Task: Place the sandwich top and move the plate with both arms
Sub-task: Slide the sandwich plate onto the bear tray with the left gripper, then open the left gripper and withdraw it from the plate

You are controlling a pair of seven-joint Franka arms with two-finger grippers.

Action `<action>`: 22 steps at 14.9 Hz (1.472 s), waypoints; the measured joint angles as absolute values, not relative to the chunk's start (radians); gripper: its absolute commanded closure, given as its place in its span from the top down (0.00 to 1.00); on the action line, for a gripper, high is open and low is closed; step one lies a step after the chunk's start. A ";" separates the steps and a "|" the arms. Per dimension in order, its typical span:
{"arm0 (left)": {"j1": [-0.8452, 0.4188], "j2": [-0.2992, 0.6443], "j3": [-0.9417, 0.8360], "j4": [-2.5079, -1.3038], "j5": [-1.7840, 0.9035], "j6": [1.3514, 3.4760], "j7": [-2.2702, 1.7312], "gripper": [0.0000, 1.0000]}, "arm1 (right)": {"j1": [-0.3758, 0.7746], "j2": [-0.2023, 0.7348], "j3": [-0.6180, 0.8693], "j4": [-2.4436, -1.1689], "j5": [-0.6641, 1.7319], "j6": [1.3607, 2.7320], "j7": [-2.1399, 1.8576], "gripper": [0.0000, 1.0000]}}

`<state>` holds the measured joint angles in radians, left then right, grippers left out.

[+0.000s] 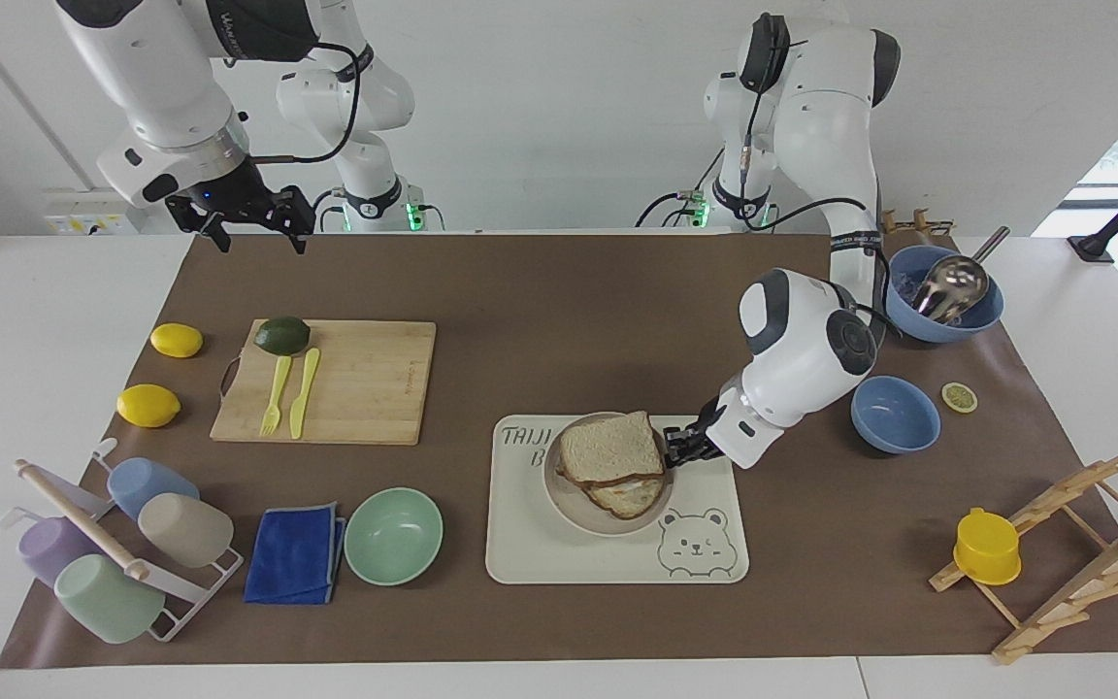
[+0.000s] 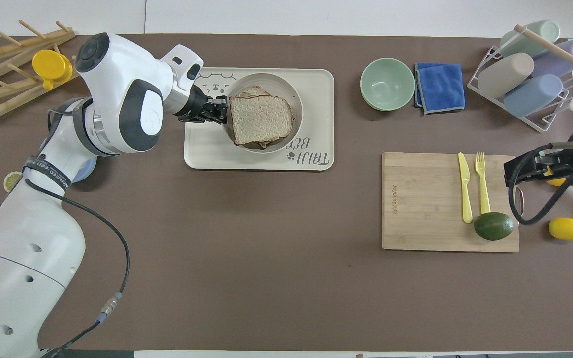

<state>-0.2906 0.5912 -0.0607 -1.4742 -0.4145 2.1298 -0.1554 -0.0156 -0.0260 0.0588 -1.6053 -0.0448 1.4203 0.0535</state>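
Now my left fingers (image 1: 668, 448) pinch the plate (image 1: 574, 505) rim over the tray (image 1: 520, 553) near the surface's middle, so a tilt could slide the sandwich top (image 1: 609, 448) off, while my right fingers (image 1: 250, 228) wait open.

Table (image 1: 540, 282) under brown mat: bear-printed tray (image 1: 608, 553) beneath left gripper (image 1: 677, 447); cutting board (image 1: 365, 383) and lemons (image 1: 147, 405) below waiting right gripper (image 1: 253, 221).

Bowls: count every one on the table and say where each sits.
3. A mint-green bowl lies beside the blue cloth. Two blue bowls are at the left arm's end: one empty, one nearer the robots holding a metal ladle. None looks hidden.
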 measured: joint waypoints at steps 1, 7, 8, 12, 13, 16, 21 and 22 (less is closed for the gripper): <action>-0.291 0.594 -0.061 -1.475 -0.410 2.137 -0.155 0.00 | -0.016 -0.026 0.059 -1.605 -0.045 1.420 0.053 1.00; -0.292 0.607 -0.061 -1.489 -0.408 2.171 -0.155 0.00 | -0.016 -0.026 0.059 -1.605 -0.045 1.420 0.053 1.00; -0.292 0.607 -0.061 -1.493 -0.407 2.177 -0.155 0.00 | -0.016 -0.026 0.059 -1.605 -0.045 1.420 0.053 1.00; -0.292 0.607 -0.060 -1.509 -0.407 2.201 -0.155 0.00 | -0.016 -0.026 0.059 -1.605 -0.045 1.420 0.053 1.00; -0.291 0.607 -0.060 -1.514 -0.407 2.205 -0.155 0.24 | -0.016 -0.026 0.059 -1.605 -0.045 1.420 0.053 1.00; -0.285 0.607 -0.058 -1.520 -0.403 2.215 -0.153 0.86 | -0.016 -0.026 0.059 -1.605 -0.045 1.420 0.053 1.00; -0.249 0.607 -0.056 -1.522 -0.319 2.225 -0.152 1.00 | -0.015 -0.026 0.059 -1.605 -0.045 1.420 0.053 1.00; -0.234 0.606 -0.055 -1.521 -0.288 2.224 -0.152 1.00 | -0.015 -0.026 0.059 -1.605 -0.045 1.420 0.053 1.00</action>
